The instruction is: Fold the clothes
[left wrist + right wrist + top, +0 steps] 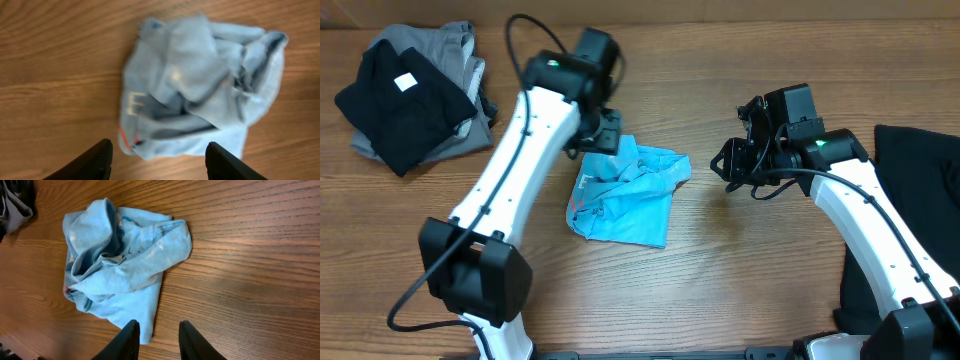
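While black and grey shirts (410, 95) sit stacked aside, light blue T-shirt (625, 195) lies crumpled, folding apparently undone; left gripper (157, 150) and right gripper (158, 327) both released, empty.

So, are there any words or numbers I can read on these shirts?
"E" or maybe "F": one white letter on the light blue T-shirt; it is blurred, and the rest is folded away.
Pink-red print below it: crumpled, not readable.
White tag on the black T-shirt: too small to read.
Nothing else shows any writing.
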Tool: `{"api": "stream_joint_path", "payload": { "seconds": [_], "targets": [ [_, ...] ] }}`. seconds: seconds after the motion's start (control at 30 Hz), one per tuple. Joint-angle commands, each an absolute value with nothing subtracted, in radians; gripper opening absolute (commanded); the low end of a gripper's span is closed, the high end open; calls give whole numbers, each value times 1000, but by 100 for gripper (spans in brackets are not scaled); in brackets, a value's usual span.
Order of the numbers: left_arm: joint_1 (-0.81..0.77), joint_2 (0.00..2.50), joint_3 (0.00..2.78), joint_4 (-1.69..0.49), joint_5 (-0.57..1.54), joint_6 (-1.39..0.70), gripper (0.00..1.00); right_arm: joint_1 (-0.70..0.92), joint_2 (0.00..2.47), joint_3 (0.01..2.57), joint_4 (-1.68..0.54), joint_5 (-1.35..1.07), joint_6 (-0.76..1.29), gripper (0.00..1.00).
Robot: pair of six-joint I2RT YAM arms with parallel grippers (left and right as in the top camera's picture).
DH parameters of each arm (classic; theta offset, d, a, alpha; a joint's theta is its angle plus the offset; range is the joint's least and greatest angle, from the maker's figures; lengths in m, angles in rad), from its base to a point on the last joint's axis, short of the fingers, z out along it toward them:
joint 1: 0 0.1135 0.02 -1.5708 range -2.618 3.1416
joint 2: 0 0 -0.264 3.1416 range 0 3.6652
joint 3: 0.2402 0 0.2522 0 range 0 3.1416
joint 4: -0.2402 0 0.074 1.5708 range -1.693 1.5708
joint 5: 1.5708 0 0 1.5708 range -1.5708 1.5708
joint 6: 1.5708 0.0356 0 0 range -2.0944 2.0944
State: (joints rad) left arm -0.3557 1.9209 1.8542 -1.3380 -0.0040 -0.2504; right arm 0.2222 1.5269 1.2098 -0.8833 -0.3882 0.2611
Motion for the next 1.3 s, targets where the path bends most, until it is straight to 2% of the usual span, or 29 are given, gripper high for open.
{"api": "stream_joint_path", "payload": {
  "seconds": [0.0,0.13,0.3,0.33,0.37,0.4,0.43,0.47,0.6,0.77,1.0,1.07,1.1,1.17,1.27],
  "targets": [
    [-333,1973,1780,-1308,183,-113,64,213,1509,1234,-881,-381,257,29],
    [-356,2022,1721,-1288,226,-81,70,213,1509,1234,-885,-381,257,30],
    [-389,2048,1670,-1248,219,-39,69,213,1509,1234,-885,-381,257,30],
    [-393,2050,1658,-1234,209,-40,64,213,1509,1234,-885,-381,257,30],
    [-395,2051,1652,-1228,208,-40,50,213,1509,1234,-886,-381,257,30],
    [-397,2051,1650,-1227,213,-40,28,213,1509,1234,-886,-381,257,30],
    [-400,2050,1651,-1233,234,-41,13,213,1509,1234,-886,-381,257,30],
    [-405,2047,1653,-1242,258,-41,4,213,1509,1234,-886,-381,257,30],
    [-431,2043,1680,-1310,380,-40,4,213,1509,1234,-885,-350,257,30],
    [-493,2040,1686,-1397,424,-40,4,213,1509,1234,-886,-313,257,30],
    [-649,2040,1686,-1409,387,-92,4,213,1509,1234,-886,-280,258,31],
    [-682,2040,1686,-1415,327,-137,4,213,1509,1234,-886,-276,258,35],
    [-691,2040,1686,-1421,295,-152,8,213,1509,1234,-885,-277,257,43],
    [-695,2040,1686,-1443,223,-178,29,213,1509,1234,-884,-277,258,49],
    [-671,2039,1688,-1490,146,-199,38,213,1509,1234,-875,-277,258,57]
  ]
}}
